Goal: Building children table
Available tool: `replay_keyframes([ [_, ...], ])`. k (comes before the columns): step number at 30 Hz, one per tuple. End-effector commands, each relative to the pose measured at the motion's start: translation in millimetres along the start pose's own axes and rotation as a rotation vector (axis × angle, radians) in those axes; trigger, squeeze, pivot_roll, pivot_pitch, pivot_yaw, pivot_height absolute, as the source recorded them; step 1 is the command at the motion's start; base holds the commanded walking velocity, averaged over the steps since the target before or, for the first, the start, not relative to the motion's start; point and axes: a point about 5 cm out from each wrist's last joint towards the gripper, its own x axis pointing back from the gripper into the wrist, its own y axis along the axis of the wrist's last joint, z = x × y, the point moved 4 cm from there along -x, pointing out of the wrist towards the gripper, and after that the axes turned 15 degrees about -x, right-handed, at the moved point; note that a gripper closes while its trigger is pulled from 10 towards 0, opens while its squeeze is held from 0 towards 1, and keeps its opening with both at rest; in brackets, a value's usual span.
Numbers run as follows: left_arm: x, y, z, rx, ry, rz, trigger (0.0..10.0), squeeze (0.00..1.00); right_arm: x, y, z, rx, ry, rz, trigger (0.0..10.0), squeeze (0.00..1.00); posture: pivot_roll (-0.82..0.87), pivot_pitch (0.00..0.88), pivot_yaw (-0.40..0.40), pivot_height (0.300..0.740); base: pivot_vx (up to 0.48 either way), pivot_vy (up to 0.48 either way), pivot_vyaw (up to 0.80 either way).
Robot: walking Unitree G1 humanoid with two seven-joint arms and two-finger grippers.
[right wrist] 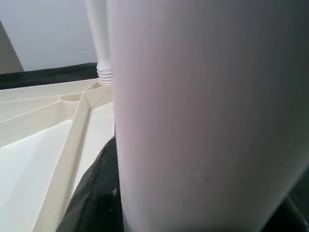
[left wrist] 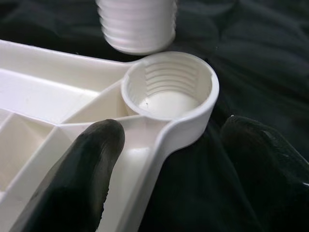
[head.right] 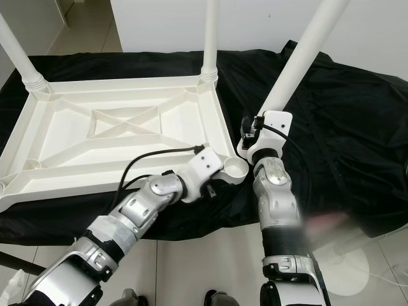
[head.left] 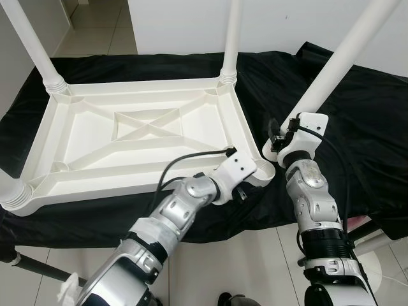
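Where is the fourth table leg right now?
The loose leg leans tilted in the right gripper, its threaded end just beside the empty corner socket of the upturned tabletop, not yet in.

Head eyes look down on the tabletop (head.left: 137, 137); wrist cameras sit close at its empty socket (left wrist: 169, 89).

- A black cloth (head.left: 357, 108) covers the low surface ahead, draping over its near edge in soft folds.
- Beyond it stands a plain white wall (head.left: 287, 22), evenly lit.
- Pale glossy floor tiles (head.left: 95, 29) run off at the far left, beside a grey wall (head.left: 25, 57).
- Nearer, light floor tiles (head.left: 255, 268) show below the cloth's hem.
- A round white base (head.right: 357, 264) rests on the floor at the right.
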Motion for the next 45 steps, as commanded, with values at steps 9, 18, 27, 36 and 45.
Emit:
replay_keyframes([
  [9,54.3,10.9,59.9,-0.032,0.144,-0.113,10.0,0.0,11.2,15.0,13.3,0.021,0.117,-0.088,10.0,0.0,-0.05,0.108,0.017,0.74,0.0,0.0,0.0],
  [18,93.8,6.1,80.2,-0.032,0.254,-0.144,10.0,0.0,17.3,22.1,12.5,-0.015,0.153,-0.113,10.0,0.0,-0.04,0.099,0.0,0.74,0.0,0.0,0.0],
  [27,122.0,16.6,63.1,-0.018,0.158,-0.26,10.0,0.0,23.7,-1.0,17.8,0.039,0.233,0.018,10.0,0.0,-0.04,0.097,-0.02,0.74,0.0,0.0,0.0],
  [36,132.3,26.8,52.5,-0.013,0.105,-0.299,10.0,0.0,30.0,-20.7,28.9,0.065,0.336,0.127,10.0,0.0,-0.03,0.107,-0.024,0.74,0.0,0.0,0.0],
  [45,136.8,34.0,44.0,0.02,0.073,-0.324,10.0,0.0,36.2,-40.0,31.7,0.124,0.408,0.217,10.0,0.0,-0.03,0.111,-0.027,0.74,0.0,0.0,0.0],
])
